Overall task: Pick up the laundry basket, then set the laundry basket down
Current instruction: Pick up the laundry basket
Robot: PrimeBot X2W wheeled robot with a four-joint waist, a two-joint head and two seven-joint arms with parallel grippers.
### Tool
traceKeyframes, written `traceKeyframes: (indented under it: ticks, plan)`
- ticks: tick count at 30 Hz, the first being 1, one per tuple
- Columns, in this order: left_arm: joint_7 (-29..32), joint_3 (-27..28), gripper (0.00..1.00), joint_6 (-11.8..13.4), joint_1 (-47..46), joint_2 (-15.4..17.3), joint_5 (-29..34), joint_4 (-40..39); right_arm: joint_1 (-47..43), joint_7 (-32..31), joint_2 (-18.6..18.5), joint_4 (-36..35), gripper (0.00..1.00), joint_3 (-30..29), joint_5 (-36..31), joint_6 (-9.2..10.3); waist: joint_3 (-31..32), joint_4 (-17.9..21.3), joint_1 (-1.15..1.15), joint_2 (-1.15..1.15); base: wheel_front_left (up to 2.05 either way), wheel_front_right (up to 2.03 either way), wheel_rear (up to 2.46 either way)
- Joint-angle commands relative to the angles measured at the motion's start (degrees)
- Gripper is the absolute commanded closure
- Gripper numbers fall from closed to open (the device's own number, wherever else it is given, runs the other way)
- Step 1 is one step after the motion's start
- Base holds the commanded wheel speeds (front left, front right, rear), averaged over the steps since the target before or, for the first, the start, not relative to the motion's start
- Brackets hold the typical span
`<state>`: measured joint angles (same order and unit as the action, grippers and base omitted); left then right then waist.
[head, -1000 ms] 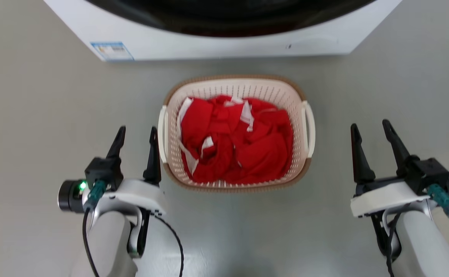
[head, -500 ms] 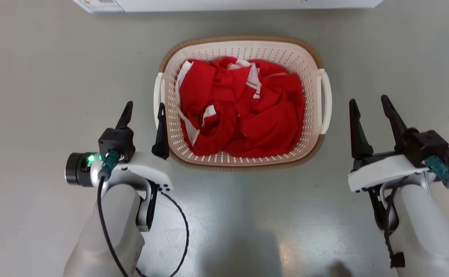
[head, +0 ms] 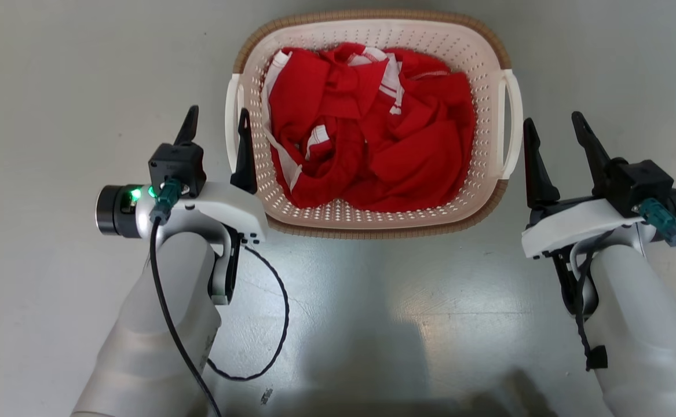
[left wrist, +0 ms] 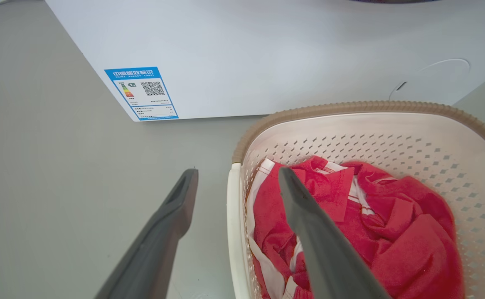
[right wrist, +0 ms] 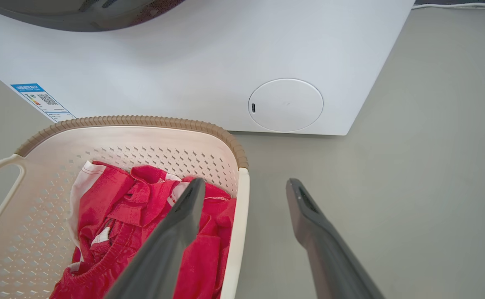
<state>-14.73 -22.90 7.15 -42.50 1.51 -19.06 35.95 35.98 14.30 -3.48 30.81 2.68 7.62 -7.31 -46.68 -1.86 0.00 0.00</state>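
Observation:
The laundry basket [head: 372, 26], cream with a brown rim, stands on the floor with red clothes [head: 372, 133] in it. My left gripper [head: 217, 124] is open at the basket's left side. Its white left handle [head: 231, 124] lies between the two fingers, and the inner finger is over the basket's edge. The left wrist view shows the same: gripper [left wrist: 237, 171] astride the handle [left wrist: 232, 232]. My right gripper [head: 553, 123] is open just outside the right handle [head: 514, 130]. In the right wrist view that handle [right wrist: 239, 232] lines up between the fingers of the gripper [right wrist: 244, 182].
A white washer [left wrist: 267, 54] stands just beyond the basket, also seen as the washer [right wrist: 225, 74] with a round cover low on its front. Grey floor [head: 54, 87] surrounds the basket. A black cable [head: 280, 324] loops off my left forearm.
The head camera has tilted down, so the washer has left its top edge. Both grippers have closed in on the basket's handles, the left one now astride its handle. Both stayed open.

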Motion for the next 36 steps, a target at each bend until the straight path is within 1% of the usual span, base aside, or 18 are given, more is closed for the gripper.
traceKeyframes:
  ticks: [1,6,18,36]
  plan:
    - [-0.27,0.84,0.0,0.6,-0.25,1.37,-0.61,-0.28,-0.71,0.7,0.47,-0.11,0.0,1.32,0.18,-0.18,-0.84,-0.02,0.0,0.0,0.0,0.0,0.0]
    - [-0.27,-0.58,0.0,0.49,-1.13,1.37,-1.86,1.33,-0.09,0.7,0.51,1.44,0.0,1.78,0.78,-0.18,-1.82,0.01,0.0,0.0,0.0,0.0,0.0]
    - [-0.27,-3.96,0.0,1.43,-3.55,1.37,-5.49,5.95,2.1,0.7,0.58,4.58,0.0,2.63,1.57,-0.18,-3.84,-0.3,0.0,0.0,0.0,0.0,0.0]
    - [-0.27,-8.45,0.0,2.83,-4.93,1.37,-10.38,8.35,3.66,0.7,0.59,7.26,0.0,4.32,4.12,-0.18,-6.58,-0.88,0.0,0.0,0.0,0.0,0.0]
